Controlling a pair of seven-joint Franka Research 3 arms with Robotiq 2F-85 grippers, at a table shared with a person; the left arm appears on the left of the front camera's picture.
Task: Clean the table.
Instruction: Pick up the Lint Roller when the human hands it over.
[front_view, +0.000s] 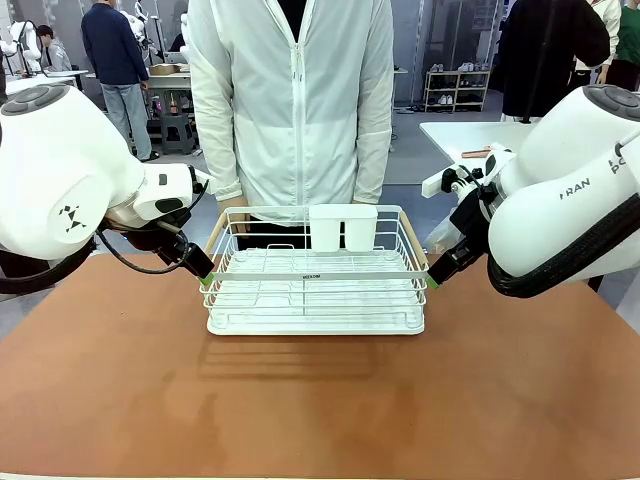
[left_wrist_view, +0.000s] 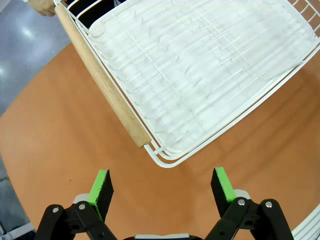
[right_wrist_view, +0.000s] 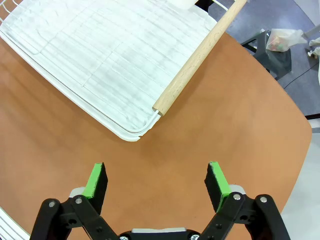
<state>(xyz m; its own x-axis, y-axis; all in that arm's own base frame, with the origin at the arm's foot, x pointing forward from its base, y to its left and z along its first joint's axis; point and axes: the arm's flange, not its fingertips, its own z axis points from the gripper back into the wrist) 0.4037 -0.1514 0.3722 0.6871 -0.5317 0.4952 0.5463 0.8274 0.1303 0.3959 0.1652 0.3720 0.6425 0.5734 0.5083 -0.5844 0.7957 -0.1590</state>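
The reddish-brown table (front_view: 300, 400) carries a white wire rack (front_view: 315, 290) with two wooden side handles at its far middle. My left gripper (front_view: 207, 278) hangs open by the rack's left front corner; in the left wrist view its green fingertips (left_wrist_view: 101, 182) stand wide over bare tabletop (left_wrist_view: 60, 140), just short of the left wooden handle (left_wrist_view: 102, 82). By the rack's right front corner my right gripper (front_view: 432, 278) is open too, and in its own view (right_wrist_view: 157, 180) nothing sits between the pads, with the right wooden handle (right_wrist_view: 197, 57) ahead.
A white two-cell holder (front_view: 342, 227) hangs on the rack's far rim. A person in a white jacket (front_view: 292, 100) stands right behind the rack at the table's far edge. A white-topped table (front_view: 475, 135) stands at the back right.
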